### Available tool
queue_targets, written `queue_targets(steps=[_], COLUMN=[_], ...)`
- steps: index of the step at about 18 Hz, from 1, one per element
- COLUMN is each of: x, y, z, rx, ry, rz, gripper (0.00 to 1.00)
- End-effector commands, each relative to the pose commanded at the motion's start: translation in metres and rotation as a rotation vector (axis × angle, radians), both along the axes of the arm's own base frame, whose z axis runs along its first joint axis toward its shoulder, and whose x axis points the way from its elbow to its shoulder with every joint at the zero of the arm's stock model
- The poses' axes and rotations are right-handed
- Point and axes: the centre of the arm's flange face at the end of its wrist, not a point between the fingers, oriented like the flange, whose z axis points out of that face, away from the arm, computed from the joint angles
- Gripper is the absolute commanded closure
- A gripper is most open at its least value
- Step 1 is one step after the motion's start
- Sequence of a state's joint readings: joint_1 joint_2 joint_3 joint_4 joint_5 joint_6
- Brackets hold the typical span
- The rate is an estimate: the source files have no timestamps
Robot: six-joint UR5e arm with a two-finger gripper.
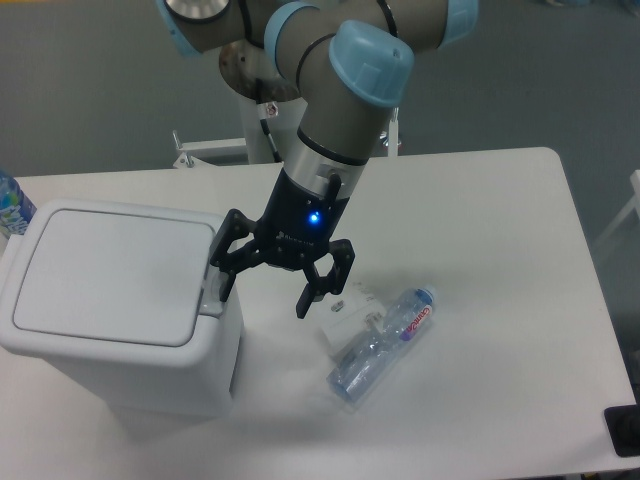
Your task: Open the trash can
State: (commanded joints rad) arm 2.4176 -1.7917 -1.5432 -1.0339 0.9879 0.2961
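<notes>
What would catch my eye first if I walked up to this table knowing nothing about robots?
Most likely the big grey arm with pale blue joints reaching down over the white table, its black gripper spread open with a small blue light glowing above it. One finger hangs right at the edge of the large white trash can on the left, whose lid is shut. To the right of the gripper lies a crushed clear plastic bottle.

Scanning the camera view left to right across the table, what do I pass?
Blue-labelled bottle at the edge → trash can → pincer → small white packet → clear plastic bottle → dark object at the corner.
</notes>
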Motion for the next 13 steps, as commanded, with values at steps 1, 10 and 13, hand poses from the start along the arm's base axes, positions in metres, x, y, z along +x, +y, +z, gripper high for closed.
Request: queue_targets(steps=[1,10,13], x=[0.0,-0.003,-0.019], y=[0.0,0.0,-0.006], z=[0.0,0.013,0.017], rx=[-0.001,0.019,0.043], ry=[0.001,0.023,0.061], rz=[0.001,0.001,0.018], gripper=[0.0,0.0,0.0])
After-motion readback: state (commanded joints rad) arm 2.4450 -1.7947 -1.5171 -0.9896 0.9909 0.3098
